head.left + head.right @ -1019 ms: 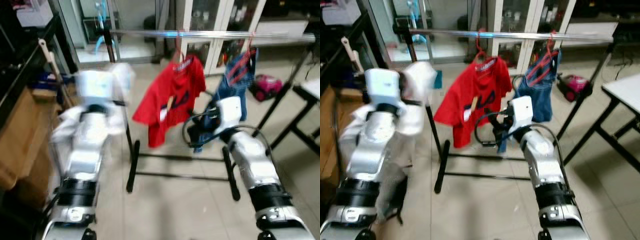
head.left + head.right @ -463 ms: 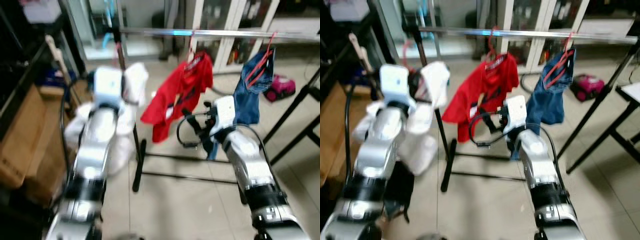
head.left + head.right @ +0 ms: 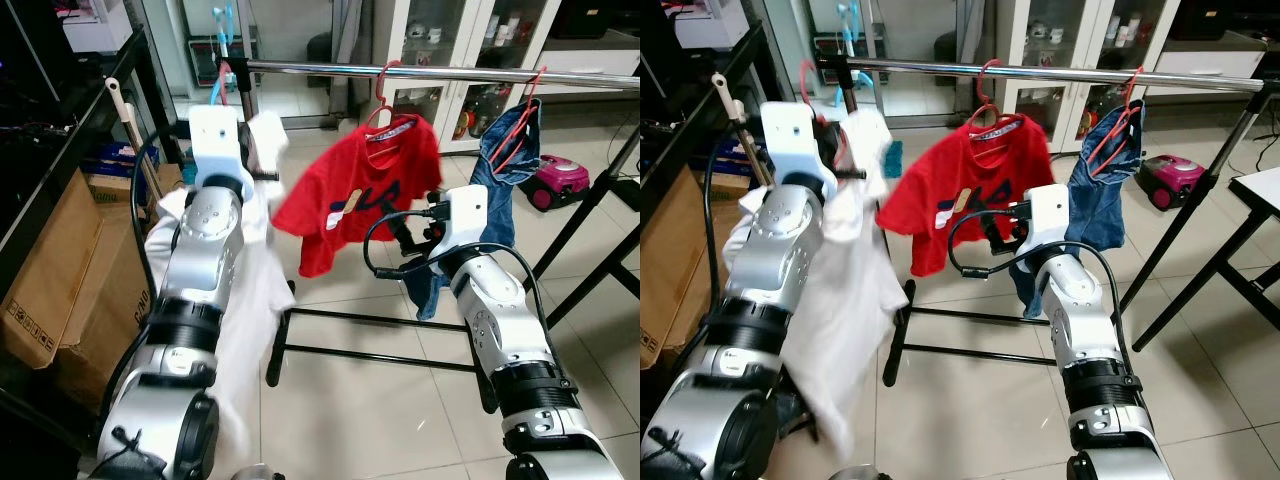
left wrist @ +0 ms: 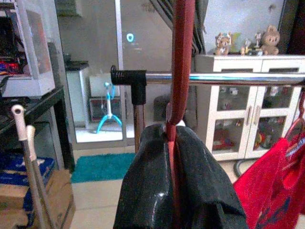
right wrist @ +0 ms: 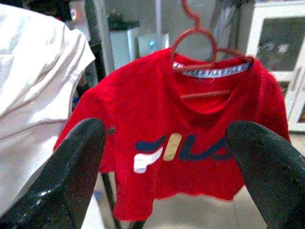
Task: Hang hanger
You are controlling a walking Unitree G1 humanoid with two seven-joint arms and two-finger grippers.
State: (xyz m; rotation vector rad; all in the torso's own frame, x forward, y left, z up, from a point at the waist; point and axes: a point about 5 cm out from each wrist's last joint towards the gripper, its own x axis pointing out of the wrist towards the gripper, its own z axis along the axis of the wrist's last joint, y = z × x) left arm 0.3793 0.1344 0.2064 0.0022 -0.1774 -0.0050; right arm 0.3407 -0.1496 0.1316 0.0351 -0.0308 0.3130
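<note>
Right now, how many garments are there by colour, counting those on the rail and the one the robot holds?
Red short-sleeved T-shirt on a red hanger on the metal rail: 1
Blue denim garment on a red hanger on that rail: 1
White shirt on the red hanger gripped by the left gripper: 1
Total: 3

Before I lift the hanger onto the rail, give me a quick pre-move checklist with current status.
1. Left gripper holds the red hanger, jaws closed on its neck: ok.
2. White shirt on that hanger, draped beside the left arm: ok.
3. Hook over the rail: not ok, not yet on it.
4. Free rail between the end post and the red shirt: ok.
5. Right gripper open, empty, facing the red shirt: ok.
6. Hook facing the rail: cannot tell.
</note>
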